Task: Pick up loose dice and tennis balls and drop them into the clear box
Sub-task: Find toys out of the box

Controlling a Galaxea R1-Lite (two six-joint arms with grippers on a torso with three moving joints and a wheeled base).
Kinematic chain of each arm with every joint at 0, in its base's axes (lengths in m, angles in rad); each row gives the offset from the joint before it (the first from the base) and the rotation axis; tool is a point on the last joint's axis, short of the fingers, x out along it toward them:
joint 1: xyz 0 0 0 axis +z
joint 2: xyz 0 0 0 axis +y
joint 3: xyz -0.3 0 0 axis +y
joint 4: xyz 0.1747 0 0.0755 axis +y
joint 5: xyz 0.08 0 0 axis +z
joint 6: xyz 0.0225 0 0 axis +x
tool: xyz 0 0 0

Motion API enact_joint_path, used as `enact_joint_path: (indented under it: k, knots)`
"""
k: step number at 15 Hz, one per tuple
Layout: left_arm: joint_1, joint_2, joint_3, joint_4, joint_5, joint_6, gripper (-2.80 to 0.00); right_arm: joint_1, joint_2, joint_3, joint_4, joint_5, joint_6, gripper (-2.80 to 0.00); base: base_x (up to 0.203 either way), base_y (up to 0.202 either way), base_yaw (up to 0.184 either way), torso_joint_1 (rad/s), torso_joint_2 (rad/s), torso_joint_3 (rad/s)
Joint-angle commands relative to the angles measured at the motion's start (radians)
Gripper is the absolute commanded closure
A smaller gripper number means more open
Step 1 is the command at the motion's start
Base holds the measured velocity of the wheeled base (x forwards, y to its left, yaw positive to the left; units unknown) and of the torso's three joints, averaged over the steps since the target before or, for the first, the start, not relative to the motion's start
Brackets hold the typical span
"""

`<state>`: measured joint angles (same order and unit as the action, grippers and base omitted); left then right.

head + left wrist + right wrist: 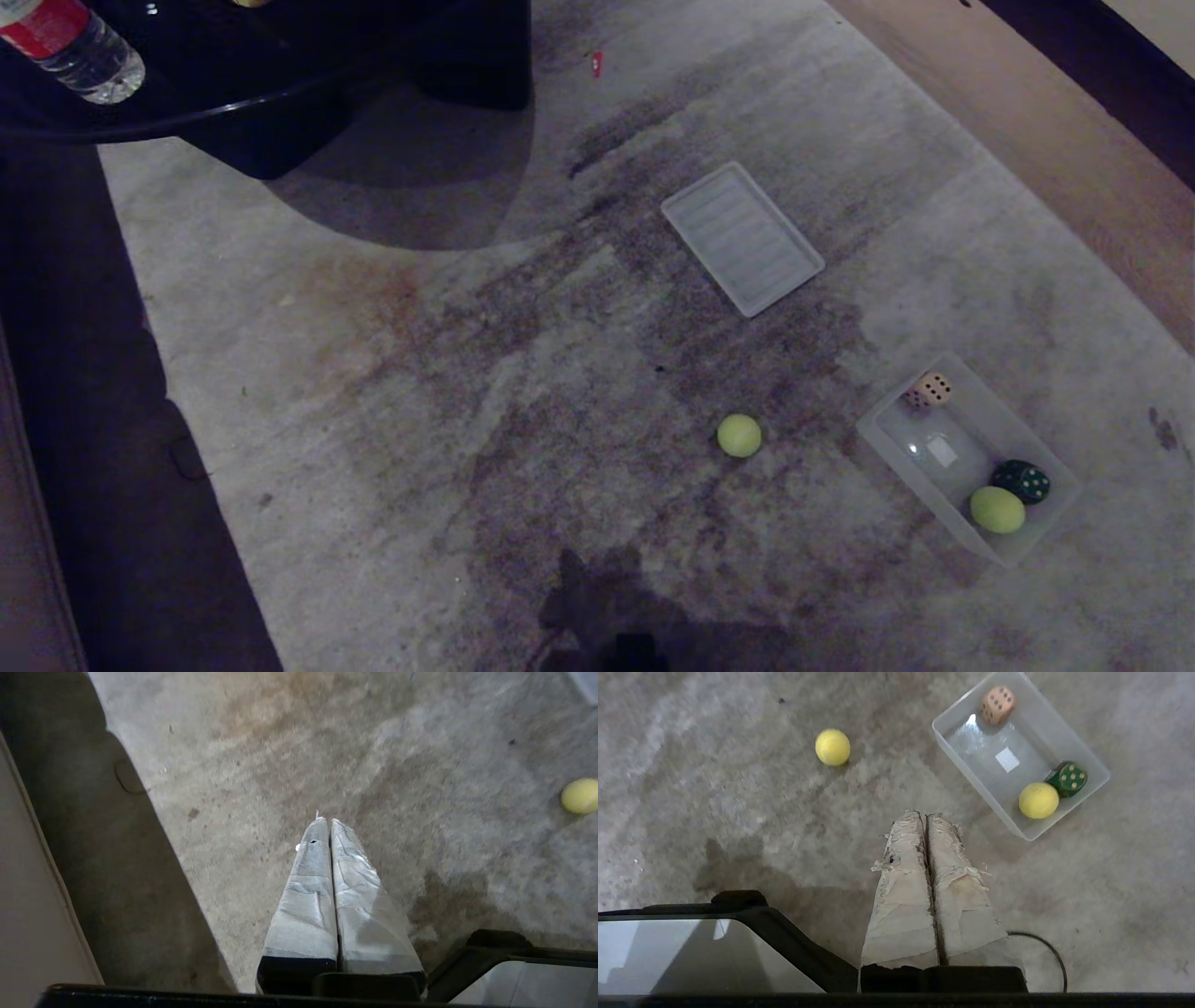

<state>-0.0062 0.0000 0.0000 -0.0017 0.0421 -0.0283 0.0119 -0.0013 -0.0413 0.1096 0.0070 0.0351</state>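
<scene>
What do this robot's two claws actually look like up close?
Each has two long tapering fingers wrapped in pale, wrinkled tape on a black base. The left gripper looks greyish and smooth; the right gripper is beige, frayed at the edges, with a thin black cable beside it.

No legible text; clear box (1083, 760) label blank, bottle (75, 47) label unreadable.

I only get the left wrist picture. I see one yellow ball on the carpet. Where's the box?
Observer: The clear box sits on the carpet, right of that loose tennis ball in the head view.
Operator: Anything inside?
Observer: A beige die, a dark green die and another tennis ball.
Operator: Is the other claw holding something?
Observer: No. The right gripper is shut on nothing, above bare carpet.
</scene>
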Motion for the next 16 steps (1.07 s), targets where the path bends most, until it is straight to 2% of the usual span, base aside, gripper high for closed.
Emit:
enact_joint_path:
  k: [1,7,16]
  knots:
    - [0.000,0.002,0.002,0.000,0.001,0.000,0.00,0.000,0.001,0.000,0.001,0.001,0.000,0.00,0.000,0.000,0.000,0.001,0.00,-0.199]
    - [0.000,0.002,0.002,0.002,0.001,0.001,0.00,0.000,0.001,0.000,0.001,0.001,0.000,0.00,0.000,0.000,0.000,0.001,0.00,-0.187]
    - [0.000,0.002,0.002,0.002,-0.002,0.007,0.00,0.000,0.001,0.000,0.001,0.001,0.000,0.00,0.000,0.000,0.000,0.001,0.00,-0.013]
